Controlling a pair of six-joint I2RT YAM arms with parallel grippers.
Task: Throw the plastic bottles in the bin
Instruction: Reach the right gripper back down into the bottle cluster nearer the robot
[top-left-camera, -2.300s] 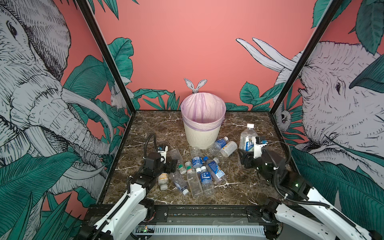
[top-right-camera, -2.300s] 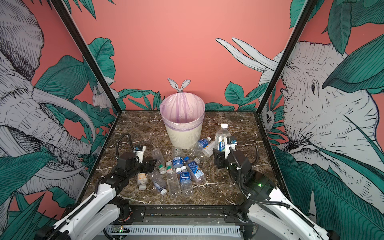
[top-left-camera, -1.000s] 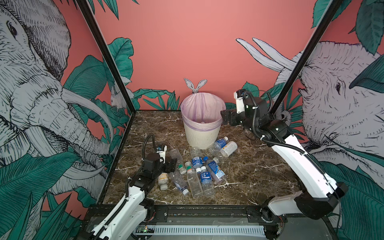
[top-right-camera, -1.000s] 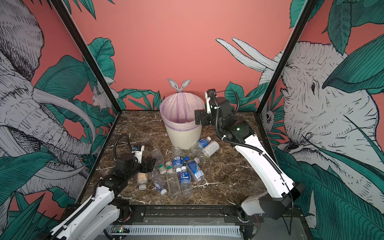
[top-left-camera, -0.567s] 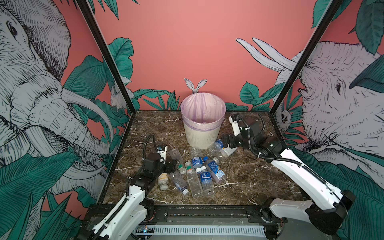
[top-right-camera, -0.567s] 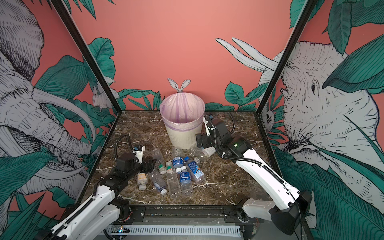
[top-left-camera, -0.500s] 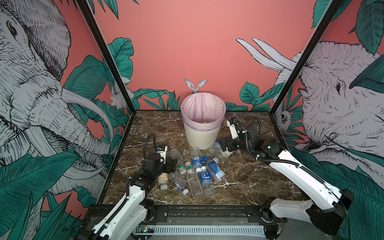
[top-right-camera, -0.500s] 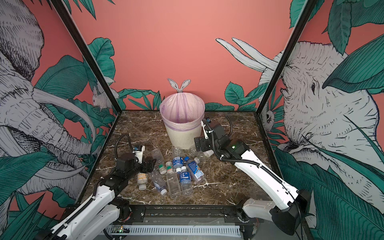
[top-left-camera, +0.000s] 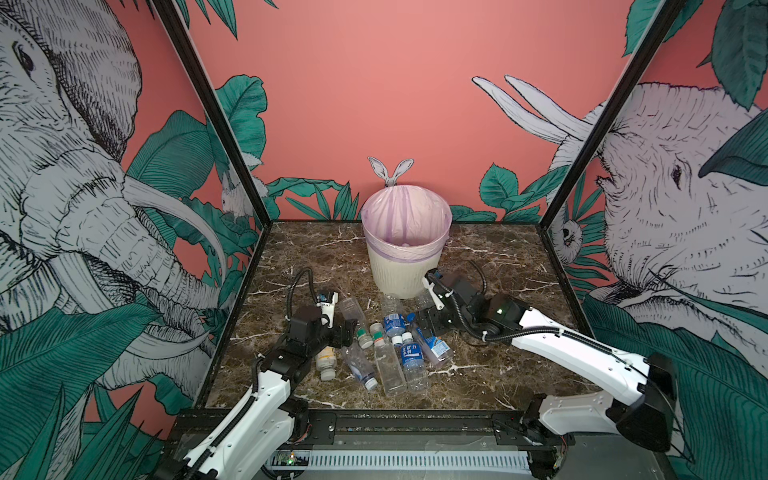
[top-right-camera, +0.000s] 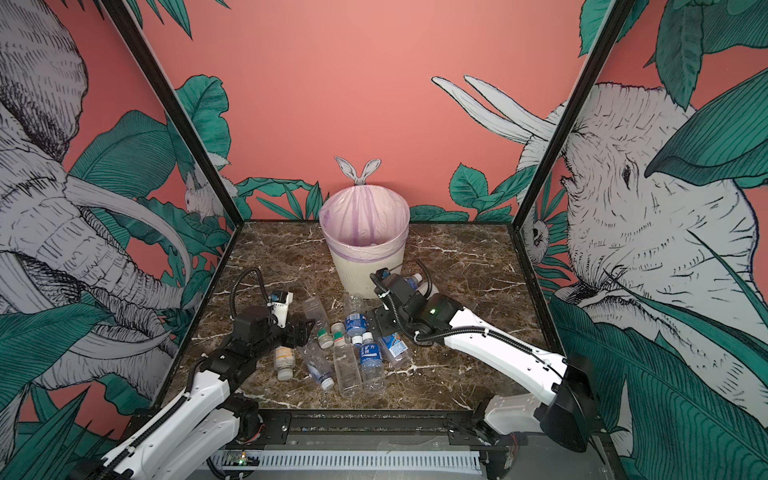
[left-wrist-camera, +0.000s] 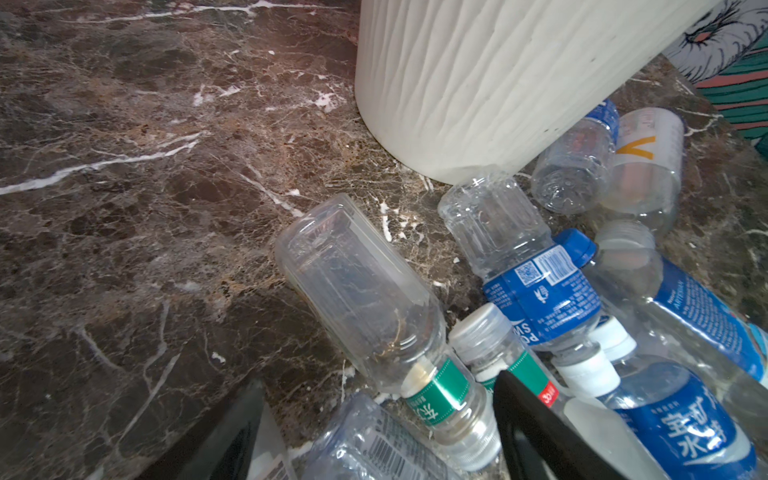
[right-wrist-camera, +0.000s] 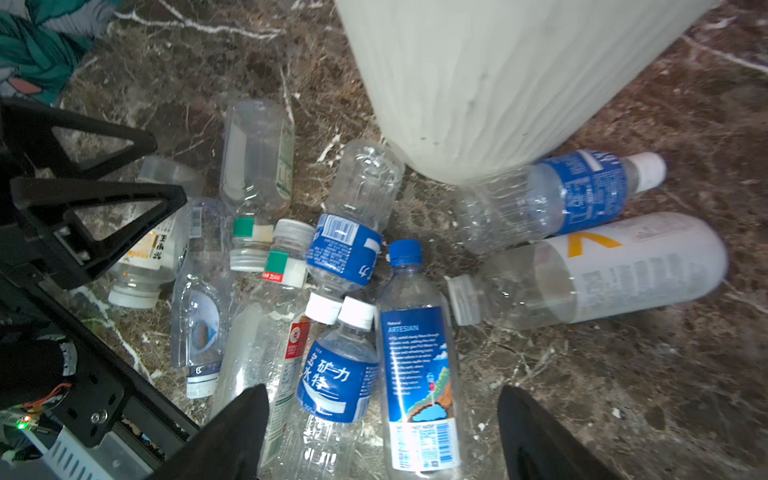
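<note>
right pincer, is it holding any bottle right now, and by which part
Nothing is held. The right pincer hangs open, its fingers wide of the Artesian bottle and the blue-labelled bottle seen between them.

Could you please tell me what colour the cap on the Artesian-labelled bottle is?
Blue; the cap shows best in the right wrist view.

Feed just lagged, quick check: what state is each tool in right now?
Left tool: open, holding nothing.
Right tool: open, holding nothing.
</note>
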